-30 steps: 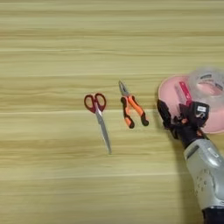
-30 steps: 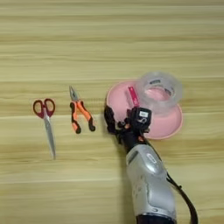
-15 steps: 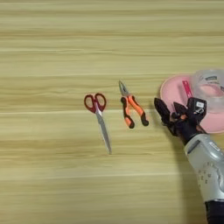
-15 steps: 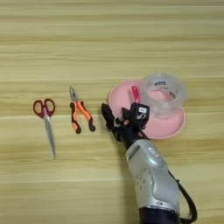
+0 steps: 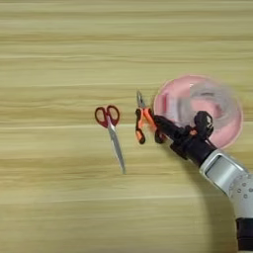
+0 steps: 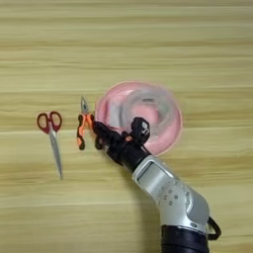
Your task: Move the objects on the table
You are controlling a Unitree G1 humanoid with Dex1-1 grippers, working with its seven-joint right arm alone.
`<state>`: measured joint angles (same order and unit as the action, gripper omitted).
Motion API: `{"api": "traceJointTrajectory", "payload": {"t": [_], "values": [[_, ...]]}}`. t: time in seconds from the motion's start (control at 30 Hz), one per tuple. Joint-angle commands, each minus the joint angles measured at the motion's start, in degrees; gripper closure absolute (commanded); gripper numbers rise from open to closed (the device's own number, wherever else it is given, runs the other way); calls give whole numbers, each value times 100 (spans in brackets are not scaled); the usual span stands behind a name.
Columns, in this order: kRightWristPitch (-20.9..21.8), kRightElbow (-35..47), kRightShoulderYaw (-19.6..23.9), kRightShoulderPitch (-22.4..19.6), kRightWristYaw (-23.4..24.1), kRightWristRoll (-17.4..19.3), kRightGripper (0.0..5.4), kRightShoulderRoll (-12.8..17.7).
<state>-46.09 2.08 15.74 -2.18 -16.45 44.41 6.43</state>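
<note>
Moved left: tool point(image 6: 100, 136) | now touching pliers point(image 6: 84, 126) | beside plate point(image 6: 170, 128)

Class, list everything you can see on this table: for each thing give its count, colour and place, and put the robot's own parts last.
table: one, light yellowish wood, fills the view.
scissors: one pair, red handles, left of the pliers.
pliers: one pair, orange-and-black handles, just left of the plate.
plate: one, pink, round, right of centre.
tape roll: one, clear, on the plate.
box: one, pink-and-white, on the plate's left part, blurred.
arm: one, silver, rising from the bottom edge.
pincer: one, black fingers, at the pliers' handles; whether it grips them cannot be told.
</note>
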Motion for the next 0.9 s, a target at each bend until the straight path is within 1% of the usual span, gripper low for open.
{"api": "traceJointTrajectory", "payload": {"t": [0.03,0.13,0.17,0.2,0.3,0.4,0.5,0.53,0.6,0.63,0.73,0.9], "values": [[-238,10,-74,-11,121,7,281,-1],[-207,72,-82,6,139,0,317,-2],[-192,83,-73,4,139,0,322,3],[-185,89,-64,2,141,4,340,7],[-164,96,-72,2,131,2,367,4],[25,288,-174,37,11,-89,396,32],[326,470,-251,66,-88,-273,430,76],[476,501,-289,74,-118,-383,408,104],[752,558,-368,98,-184,-578,404,141],[964,603,-457,128,-222,-760,384,169],[1717,706,-762,229,-334,-1404,358,235],[2344,692,-859,267,-404,-1810,312,214]]}}
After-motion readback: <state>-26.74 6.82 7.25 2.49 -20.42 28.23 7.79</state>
